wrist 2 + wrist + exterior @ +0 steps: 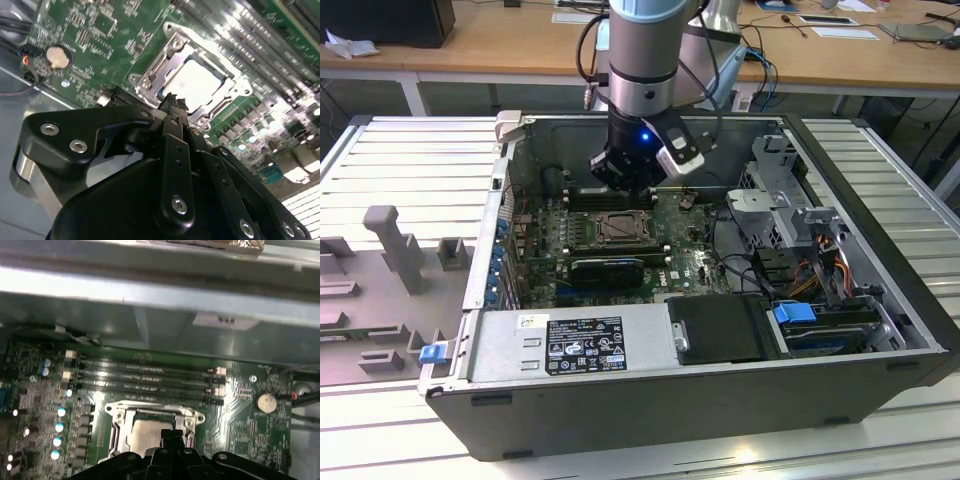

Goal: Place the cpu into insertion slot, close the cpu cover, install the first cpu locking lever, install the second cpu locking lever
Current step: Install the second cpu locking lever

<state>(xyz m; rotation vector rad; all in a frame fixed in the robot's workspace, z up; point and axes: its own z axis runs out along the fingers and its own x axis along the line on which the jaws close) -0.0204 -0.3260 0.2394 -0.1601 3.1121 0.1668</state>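
Note:
The cpu (194,82) is a pale silver square lying flat in the insertion slot on the green board, and it hides the slot's pin field. The cpu cover (172,44), a silver frame, lies down around the chip. In the first wrist view the cpu (144,432) and the cover (155,411) sit just beyond my black fingertips. My gripper (172,100) is shut with nothing between its fingers, hovering over the socket. In the exterior view the gripper (623,186) hangs inside the open computer case, a little above and behind the socket (620,231).
Long memory slots (150,377) run beside the socket. A coin cell (265,401) sits on the board. A black ribbed card (608,268) lies in front of the socket. Cables (740,250), drive bays and the case walls (510,150) surround the board.

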